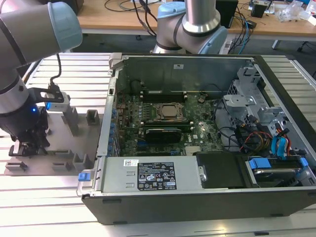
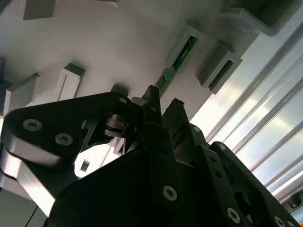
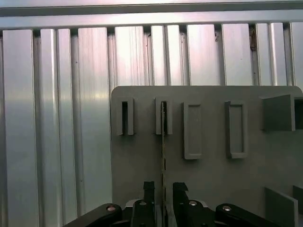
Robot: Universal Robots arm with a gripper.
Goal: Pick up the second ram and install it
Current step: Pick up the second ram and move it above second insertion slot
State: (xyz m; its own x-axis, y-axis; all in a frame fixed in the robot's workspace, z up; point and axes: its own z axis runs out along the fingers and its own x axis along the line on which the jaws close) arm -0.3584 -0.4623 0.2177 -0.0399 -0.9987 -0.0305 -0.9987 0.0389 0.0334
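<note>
The second ram (image 3: pixel 164 146) is a thin green stick seen edge-on, standing in a slotted holder (image 3: pixel 164 117) on the grey fixture plate (image 3: pixel 213 179). In the second wrist view its green board (image 2: pixel 179 59) runs from the holder down toward the fingers. My gripper (image 3: pixel 164 190) is low over the plate, with one black finger (image 3: pixel 149 191) on each side of the ram. A small gap shows on both sides, so the gripper is open and straddling it (image 2: pixel 164 101). In the exterior view the gripper (image 1: pixel 27 148) sits at the left end of the plate (image 1: pixel 64 143).
The open computer case (image 1: pixel 197 64) lies to the exterior view's right of the plate, with the motherboard's processor socket (image 1: pixel 170 112), black memory slots (image 1: pixel 163 93) and power supply (image 1: pixel 153 175). Other empty grey holders (image 3: pixel 235 128) stand on the plate. Ribbed aluminium table (image 3: pixel 57 118) surrounds it.
</note>
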